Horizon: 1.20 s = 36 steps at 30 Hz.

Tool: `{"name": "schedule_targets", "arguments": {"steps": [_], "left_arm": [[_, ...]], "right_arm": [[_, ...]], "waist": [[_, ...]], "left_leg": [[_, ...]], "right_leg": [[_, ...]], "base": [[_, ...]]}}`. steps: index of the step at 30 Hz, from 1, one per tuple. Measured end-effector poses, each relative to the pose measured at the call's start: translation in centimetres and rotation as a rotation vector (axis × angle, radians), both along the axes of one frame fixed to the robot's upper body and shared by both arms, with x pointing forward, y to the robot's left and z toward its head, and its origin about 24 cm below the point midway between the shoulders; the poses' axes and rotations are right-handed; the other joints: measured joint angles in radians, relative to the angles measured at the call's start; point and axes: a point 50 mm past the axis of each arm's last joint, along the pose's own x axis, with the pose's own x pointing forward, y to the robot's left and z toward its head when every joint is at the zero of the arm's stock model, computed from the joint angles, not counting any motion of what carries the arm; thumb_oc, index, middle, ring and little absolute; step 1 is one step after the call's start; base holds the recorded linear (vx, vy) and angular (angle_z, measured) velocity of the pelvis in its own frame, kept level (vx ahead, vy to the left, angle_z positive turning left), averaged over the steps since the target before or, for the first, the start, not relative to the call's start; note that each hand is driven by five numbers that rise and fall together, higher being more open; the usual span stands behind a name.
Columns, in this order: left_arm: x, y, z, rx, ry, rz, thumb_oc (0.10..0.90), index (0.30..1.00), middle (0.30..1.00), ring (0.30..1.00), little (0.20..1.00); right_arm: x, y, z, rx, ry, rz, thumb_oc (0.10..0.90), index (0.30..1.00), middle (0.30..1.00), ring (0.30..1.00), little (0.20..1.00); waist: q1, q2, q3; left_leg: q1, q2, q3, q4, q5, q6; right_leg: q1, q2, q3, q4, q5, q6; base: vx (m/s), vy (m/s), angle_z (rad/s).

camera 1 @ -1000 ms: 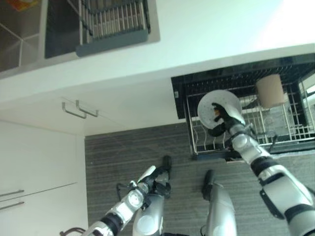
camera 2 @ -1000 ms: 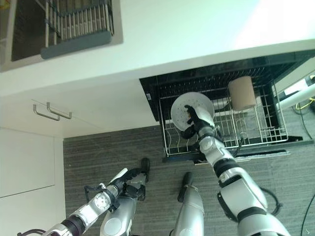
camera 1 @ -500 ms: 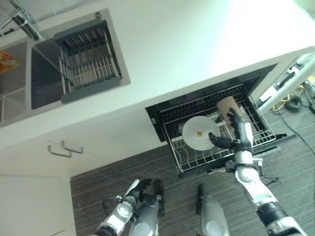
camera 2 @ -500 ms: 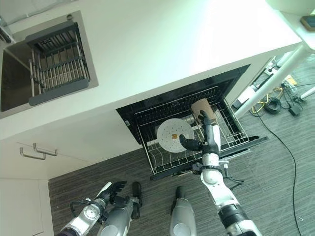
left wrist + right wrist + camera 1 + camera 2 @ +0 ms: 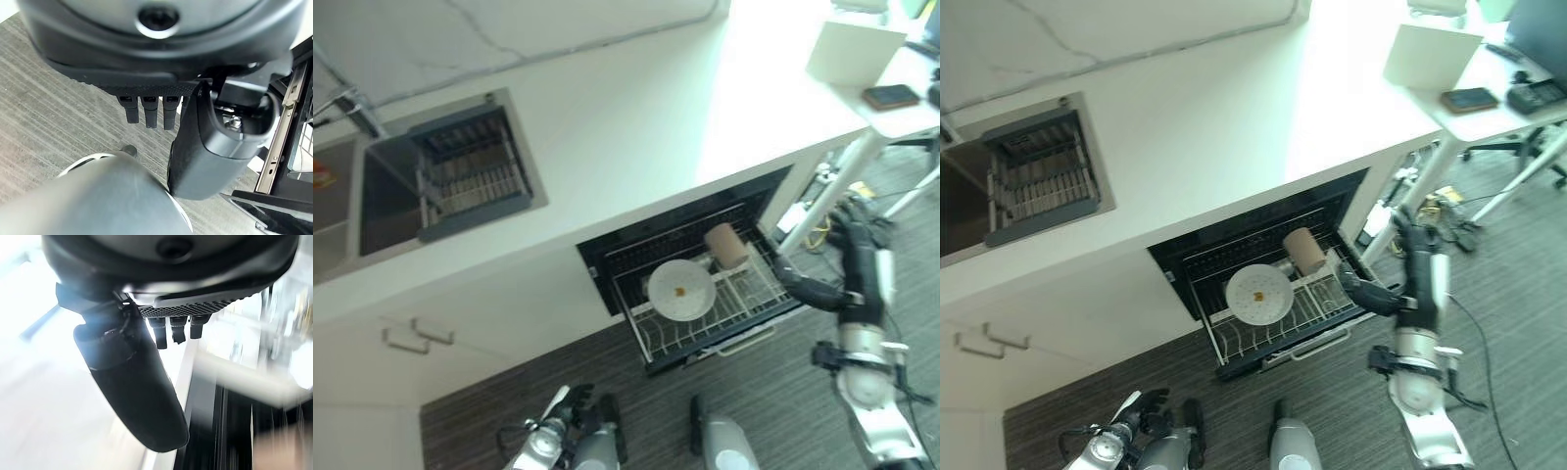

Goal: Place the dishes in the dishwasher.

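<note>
A white plate (image 5: 680,289) with a small orange spot is seen lying in the pulled-out wire rack (image 5: 705,318) of the dishwasher (image 5: 685,245), at the centre of the frame. Just to its upper right, a beige cup (image 5: 726,245) lies on its side in the same rack. The right hand (image 5: 858,257) is held at the right of the frame, apart from the rack, with fingers extended and nothing held. The left hand (image 5: 570,403) is seen at the lower left over the striped floor (image 5: 773,392), its fingers relaxed and empty. A sink (image 5: 450,181) with a dark drying rack is set in the white countertop (image 5: 636,117) at the upper left.
</note>
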Motion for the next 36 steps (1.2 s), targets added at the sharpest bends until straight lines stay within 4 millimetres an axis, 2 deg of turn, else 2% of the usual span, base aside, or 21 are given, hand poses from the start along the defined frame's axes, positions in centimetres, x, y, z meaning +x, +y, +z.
{"name": "schedule_targets", "arguments": {"steps": [3, 5, 7, 11, 13, 14, 15, 16, 19, 21, 23, 26, 29, 30, 33, 36], "left_arm": [[-1.1, 0.6, -0.6, 0.005, 0.073, 0.009, 0.800, 0.900, 0.900, 0.900, 0.900], [-1.4, 0.6, -0.7, 0.002, 0.089, 0.008, 0.800, 0.900, 0.900, 0.900, 0.900], [-1.4, 0.2, -0.9, -0.019, 0.117, -0.003, 0.800, 0.900, 0.900, 0.900, 0.900], [-1.3, -1.1, -1.6, -0.070, 0.185, -0.006, 0.800, 0.900, 0.900, 0.900, 0.900], [-1.0, -1.9, -1.6, -0.101, 0.199, -0.013, 0.800, 0.900, 0.900, 0.900, 0.900], [-1.1, -2.2, -1.7, -0.115, 0.204, -0.011, 0.800, 0.900, 0.900, 0.900, 0.900], [-1.1, -2.4, -1.7, -0.112, 0.212, -0.021, 0.800, 0.900, 0.900, 0.900, 0.900], [-0.9, -2.6, -1.7, -0.115, 0.206, -0.027, 0.800, 0.900, 0.900, 0.900, 0.900], [-0.5, -3.8, -1.6, -0.165, 0.187, -0.008, 0.800, 0.900, 0.900, 0.900, 0.900], [0.4, -4.3, -1.2, -0.179, 0.145, -0.038, 0.800, 0.900, 0.900, 0.900, 0.900], [1.4, -4.8, -0.7, -0.181, 0.105, -0.072, 0.800, 0.900, 0.900, 0.900, 0.900], [2.5, -5.5, 0.1, -0.191, 0.046, -0.108, 0.800, 0.900, 0.900, 0.900, 0.900], [4.5, -5.9, 1.5, -0.202, -0.044, -0.140, 0.800, 0.900, 0.900, 0.900, 0.900], [4.9, -5.9, 1.8, -0.202, -0.063, -0.147, 0.800, 0.900, 0.900, 0.900, 0.900], [5.9, -6.1, 2.7, -0.178, -0.109, -0.205, 0.800, 0.900, 0.900, 0.900, 0.900], [6.3, -6.9, 3.1, -0.166, -0.142, -0.246, 0.800, 0.900, 0.900, 0.900, 0.900]], "right_arm": [[-2.1, -3.7, -1.8, -0.024, 0.062, -0.256, 0.800, 0.900, 0.900, 0.900, 0.900], [-3.1, -5.2, -2.6, -0.007, 0.086, -0.393, 0.800, 0.900, 0.900, 0.900, 0.900], [-5.0, -6.8, -3.7, 0.007, 0.119, -0.528, 0.800, 0.900, 0.900, 0.900, 0.900], [-8.7, -9.5, -6.7, 0.041, 0.246, -0.724, 0.800, 0.900, 0.900, 0.900, 0.900], [-11.5, -11.1, -8.4, 0.063, 0.338, -0.855, 0.800, 0.900, 0.900, 0.900, 0.900], [-12.9, -11.5, -9.4, 0.087, 0.389, -0.904, 0.800, 0.900, 0.900, 0.900, 0.900], [-13.8, -11.7, -10.3, 0.122, 0.427, -0.920, 0.800, 0.900, 0.900, 0.900, 0.900], [-14.2, -11.7, -10.9, 0.140, 0.454, -0.920, 0.800, 0.900, 0.900, 0.900, 0.900], [-12.8, -11.0, -11.4, 0.142, 0.489, -0.824, 0.800, 0.900, 0.900, 0.900, 0.900], [-10.1, -9.8, -11.7, 0.144, 0.497, -0.700, 0.800, 0.900, 0.900, 0.900, 0.900], [-7.8, -8.8, -11.6, 0.145, 0.483, -0.618, 0.800, 0.900, 0.900, 0.900, 0.900], [-5.3, -8.0, -11.4, 0.149, 0.472, -0.542, 0.800, 0.900, 0.900, 0.900, 0.900], [-2.6, -7.0, -10.5, 0.143, 0.431, -0.464, 0.800, 0.900, 0.900, 0.900, 0.900], [-1.8, -6.5, -10.4, 0.136, 0.430, -0.433, 0.800, 0.900, 0.900, 0.900, 0.900], [0.0, -5.0, -10.2, 0.116, 0.431, -0.344, 0.800, 0.900, 0.900, 0.900, 0.900], [1.5, -4.0, -9.7, 0.097, 0.422, -0.278, 0.800, 0.900, 0.900, 0.900, 0.900]], "waist": [[-0.031, -0.012, -0.021], [-0.057, -0.008, -0.023], [-0.097, 0.001, -0.027], [-0.132, 0.024, -0.035], [-0.143, 0.046, -0.033], [-0.148, 0.056, -0.030], [-0.152, 0.074, -0.023], [-0.152, 0.081, -0.009], [-0.153, 0.137, 0.039], [-0.144, 0.164, 0.057], [-0.127, 0.180, 0.083], [-0.079, 0.193, 0.108], [-0.047, 0.209, 0.179], [-0.032, 0.198, 0.197], [-0.012, 0.187, 0.204], [0.034, 0.183, 0.207]], "left_leg": [[0.054, 0.023, 0.053, -0.011, -0.015, -0.014], [0.070, 0.034, 0.076, -0.014, -0.021, -0.021], [0.089, 0.041, 0.094, -0.024, -0.022, -0.026], [0.127, 0.051, 0.135, -0.032, -0.039, -0.035], [0.136, 0.050, 0.155, -0.035, -0.047, -0.035], [0.144, 0.047, 0.161, -0.043, -0.047, -0.034], [0.142, 0.040, 0.160, -0.042, -0.049, -0.032], [0.135, 0.037, 0.160, -0.041, -0.048, -0.032], [0.119, 0.018, 0.150, -0.042, -0.043, -0.024], [0.088, 0.006, 0.140, -0.042, -0.043, -0.024], [0.069, -0.002, 0.120, -0.039, -0.039, -0.018], [0.033, -0.018, 0.088, -0.041, -0.034, -0.010], [-0.018, -0.036, 0.034, -0.022, -0.010, 0.011], [-0.034, -0.044, 0.023, -0.019, -0.009, 0.012], [-0.102, -0.065, -0.022, 0.011, 0.000, 0.011], [-0.105, -0.087, -0.043, 0.017, -0.005, 0.019]], "right_leg": [[0.019, 0.019, 0.025, -0.013, 0.002, -0.006], [0.022, 0.023, 0.025, -0.018, 0.004, -0.007], [0.023, 0.036, 0.043, -0.025, 0.007, -0.011], [0.032, 0.052, 0.079, -0.026, 0.002, -0.018], [0.027, 0.053, 0.096, -0.023, -0.001, -0.016], [0.028, 0.051, 0.099, -0.019, -0.002, -0.015], [0.024, 0.047, 0.100, -0.007, -0.009, -0.014], [0.011, 0.040, 0.100, 0.005, -0.014, -0.011], [-0.007, 0.019, 0.097, 0.024, -0.019, -0.006], [-0.037, 0.006, 0.096, 0.037, -0.018, -0.003], [-0.043, -0.002, 0.083, 0.040, -0.015, 0.001], [-0.067, -0.014, 0.068, 0.040, -0.012, 0.005], [-0.079, -0.023, 0.031, 0.043, -0.003, 0.004], [-0.095, -0.030, 0.028, 0.058, 0.000, 0.001], [-0.137, -0.062, -0.015, 0.107, -0.015, -0.002], [-0.138, -0.088, -0.026, 0.136, -0.038, 0.004]], "base": [[-0.02, -0.043, -0.54], [-0.02, -0.013, -0.45], [0.01, 0.007, -0.30], [0.02, 0.028, -0.35], [-0.01, 0.040, -0.24], [-0.05, 0.039, -0.16], [-0.04, 0.054, -0.02], [-0.03, 0.046, 0.06], [-0.04, 0.069, 0.12], [-0.03, 0.072, 0.12], [-0.03, 0.063, 0.22], [-0.05, 0.045, 0.26], [-0.08, 0.015, 0.40], [-0.07, 0.018, 0.33], [-0.03, 0.039, 0.49], [0.00, 0.047, 0.27]]}}
